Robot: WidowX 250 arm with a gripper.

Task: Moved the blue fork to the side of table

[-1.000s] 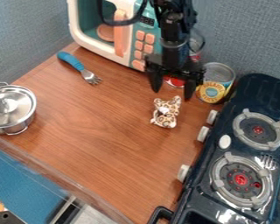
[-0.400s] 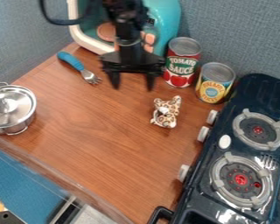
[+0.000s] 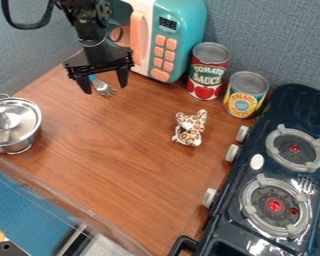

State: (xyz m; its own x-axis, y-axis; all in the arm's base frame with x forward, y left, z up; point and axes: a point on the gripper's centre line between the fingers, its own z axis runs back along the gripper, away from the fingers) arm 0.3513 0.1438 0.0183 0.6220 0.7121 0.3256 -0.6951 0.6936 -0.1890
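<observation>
"What's changed?"

"The end effector [image 3: 105,89] has swung from the red can [image 3: 208,71] over to the blue fork [image 3: 103,88], fingers apart."

"Fork moved?"

"No, still on the tabletop [image 3: 116,155] near the microwave [image 3: 187,30]. I'd guess grasping comes next."

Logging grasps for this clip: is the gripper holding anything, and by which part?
Nothing is held: the black two-finger gripper is open over the blue-handled metal fork, its fingers apart.

Brown wood-grain tabletop [image 3: 116,155]; teal-and-peach toy microwave [image 3: 184,30] at twelve
Silver-and-blue fork [image 3: 104,89] at ten; brown-spotted plush toy [image 3: 189,131] at three; red-and-green can [image 3: 207,74] at one; yellow-and-blue can [image 3: 245,96] at two; navy-black toy stove [image 3: 291,103] at four
</observation>
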